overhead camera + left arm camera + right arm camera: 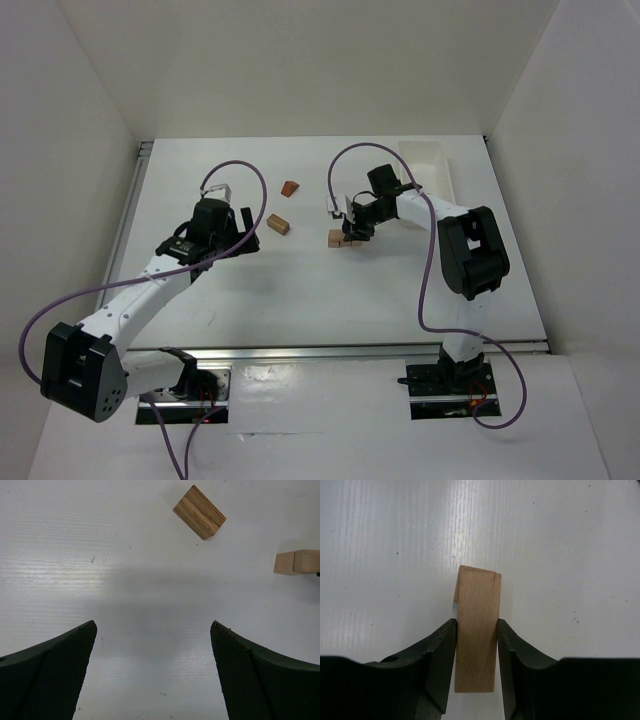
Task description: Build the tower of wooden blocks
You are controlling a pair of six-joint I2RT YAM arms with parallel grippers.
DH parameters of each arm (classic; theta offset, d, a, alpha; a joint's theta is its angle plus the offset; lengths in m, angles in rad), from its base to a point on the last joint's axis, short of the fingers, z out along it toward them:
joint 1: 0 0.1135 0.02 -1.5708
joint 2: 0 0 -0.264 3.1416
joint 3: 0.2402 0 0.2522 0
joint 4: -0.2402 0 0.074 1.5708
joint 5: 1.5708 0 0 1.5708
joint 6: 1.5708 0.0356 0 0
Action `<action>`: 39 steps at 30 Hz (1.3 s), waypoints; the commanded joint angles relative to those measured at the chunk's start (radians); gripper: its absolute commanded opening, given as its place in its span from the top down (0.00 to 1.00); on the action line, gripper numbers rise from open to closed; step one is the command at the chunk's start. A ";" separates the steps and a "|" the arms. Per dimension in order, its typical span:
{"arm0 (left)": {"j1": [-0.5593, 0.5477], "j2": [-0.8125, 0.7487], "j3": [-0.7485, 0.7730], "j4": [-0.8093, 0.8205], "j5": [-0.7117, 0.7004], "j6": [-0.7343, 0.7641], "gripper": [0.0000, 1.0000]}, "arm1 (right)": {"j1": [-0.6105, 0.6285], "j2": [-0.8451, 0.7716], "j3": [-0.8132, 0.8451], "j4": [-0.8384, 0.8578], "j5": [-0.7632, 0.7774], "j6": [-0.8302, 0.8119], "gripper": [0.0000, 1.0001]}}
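Well, from above, the right hand [350,228] sits at the wood block tower [338,238] on the tabletop [300,290]; the left hand [243,222] hangs well left of the tower; its wrist view shows fingers [60,670] spread wide, empty; the right wrist view shows a tan block [479,595] pinched narrowly; I'd square it over the tower, then release gently.

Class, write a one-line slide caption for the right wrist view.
Right end effector closed on a pale wooden block, white table beyond.
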 commanded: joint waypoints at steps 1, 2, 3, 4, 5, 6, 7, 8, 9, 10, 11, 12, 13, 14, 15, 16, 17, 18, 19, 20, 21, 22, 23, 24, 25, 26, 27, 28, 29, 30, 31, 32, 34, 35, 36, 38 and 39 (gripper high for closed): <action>0.006 0.003 0.036 0.015 0.013 0.025 0.00 | -0.009 0.014 0.034 -0.010 -0.003 -0.001 0.56; 0.006 0.003 0.036 0.015 0.013 0.025 0.00 | -0.009 0.014 0.034 -0.010 -0.003 0.008 0.56; 0.006 0.003 0.036 0.015 0.013 0.025 0.00 | -0.009 0.014 0.034 -0.010 -0.003 0.008 0.56; 0.006 0.003 0.036 0.015 0.013 0.025 0.00 | -0.009 0.005 0.034 -0.010 -0.003 0.008 0.56; 0.006 0.003 0.036 0.015 0.013 0.025 0.00 | -0.009 0.005 0.034 -0.010 -0.003 0.008 0.56; 0.006 0.003 0.036 0.015 0.013 0.025 0.00 | -0.009 0.005 0.034 -0.010 -0.003 0.017 0.56; 0.006 0.003 0.036 0.015 0.013 0.025 0.00 | -0.009 0.005 0.034 -0.010 -0.003 0.017 0.55; 0.006 0.003 0.036 0.015 0.013 0.025 0.00 | -0.009 0.005 0.034 0.002 -0.003 0.017 0.55; 0.006 0.003 0.036 0.015 0.013 0.025 0.00 | -0.009 0.005 0.034 0.002 -0.003 0.029 0.55; 0.006 0.003 0.036 0.015 0.013 0.025 0.00 | -0.009 0.005 0.034 0.002 0.007 0.029 0.55; 0.006 0.003 0.036 0.015 0.013 0.025 0.00 | -0.009 0.005 0.034 0.002 0.007 0.029 0.53; 0.006 0.003 0.036 0.015 0.013 0.025 0.00 | -0.009 0.005 0.034 0.002 0.007 0.029 0.53; 0.006 0.003 0.036 0.015 0.013 0.025 0.00 | -0.009 -0.004 0.034 0.002 0.016 0.043 0.51; 0.006 0.003 0.036 0.015 0.013 0.025 0.00 | -0.009 -0.004 0.034 0.011 0.016 0.043 0.51; 0.006 0.003 0.036 0.015 0.013 0.025 0.00 | -0.009 -0.004 0.034 0.011 0.016 0.052 0.50; 0.006 -0.006 0.036 0.015 0.013 0.025 0.00 | -0.009 -0.004 0.034 0.020 0.026 0.052 0.50; 0.006 -0.006 0.036 0.024 0.022 0.025 0.00 | -0.009 -0.014 0.034 0.020 0.027 0.052 0.47; 0.006 -0.006 0.036 0.024 0.022 0.025 0.00 | -0.009 -0.014 0.034 0.020 0.027 0.052 0.45; 0.006 -0.006 0.036 0.024 0.022 0.025 0.00 | -0.009 -0.024 0.034 0.020 0.027 0.052 0.45; 0.006 -0.006 0.036 0.024 0.022 0.025 0.00 | -0.009 -0.024 0.034 0.020 0.027 0.052 0.45; 0.006 -0.006 0.036 0.033 0.034 0.036 0.00 | -0.009 -0.035 0.034 0.032 0.017 0.063 0.44; 0.006 -0.006 0.036 0.042 0.035 0.036 0.00 | -0.009 -0.044 0.034 0.032 0.017 0.063 0.44; 0.006 -0.006 0.036 0.053 0.053 0.036 0.00 | -0.009 -0.061 0.020 0.061 0.017 0.072 0.44; 0.006 -0.006 0.027 0.062 0.065 0.036 0.00 | -0.009 -0.072 0.009 0.077 0.017 0.072 0.44; 0.006 -0.006 0.027 0.062 0.065 0.046 0.00 | -0.009 -0.083 0.009 0.088 0.017 0.084 0.44; 0.006 -0.006 0.027 0.088 0.076 0.055 0.02 | -0.009 -0.104 0.009 0.088 0.017 0.084 0.42; -0.005 0.003 0.036 0.088 0.076 0.056 0.09 | -0.009 -0.116 -0.003 0.117 0.017 0.097 0.42; -0.016 0.014 0.036 0.102 0.076 0.066 0.15 | -0.009 -0.144 -0.003 0.117 0.017 0.106 0.42; -0.025 0.027 0.051 0.111 0.076 0.066 0.39 | -0.009 -0.161 -0.015 0.135 0.017 0.126 0.42; -0.034 0.061 0.067 0.111 0.067 0.066 0.50 | -0.009 -0.179 -0.043 0.210 0.043 0.162 0.42; -0.045 0.081 0.076 0.122 0.067 0.066 0.59 | -0.009 -0.198 -0.060 0.242 0.057 0.198 0.43; -0.065 0.101 0.085 0.134 0.067 0.078 0.67 | -0.009 -0.239 -0.081 0.276 0.068 0.253 0.45; -0.086 0.142 0.107 0.159 0.067 0.079 0.83 | -0.009 -0.274 -0.141 0.418 0.143 0.355 0.62; -0.095 0.182 0.107 0.174 0.077 0.079 0.90 | -0.009 -0.291 -0.159 0.457 0.169 0.403 0.66; -0.115 0.202 0.116 0.189 0.077 0.079 0.94 | -0.009 -0.319 -0.175 0.491 0.201 0.502 0.73; -0.135 0.247 0.125 0.244 0.102 0.079 1.00 | -0.018 -0.337 -0.195 0.543 0.296 0.602 0.87; -0.149 0.294 0.136 0.266 0.120 0.066 1.00 | -0.018 -0.337 -0.210 0.555 0.318 0.709 0.89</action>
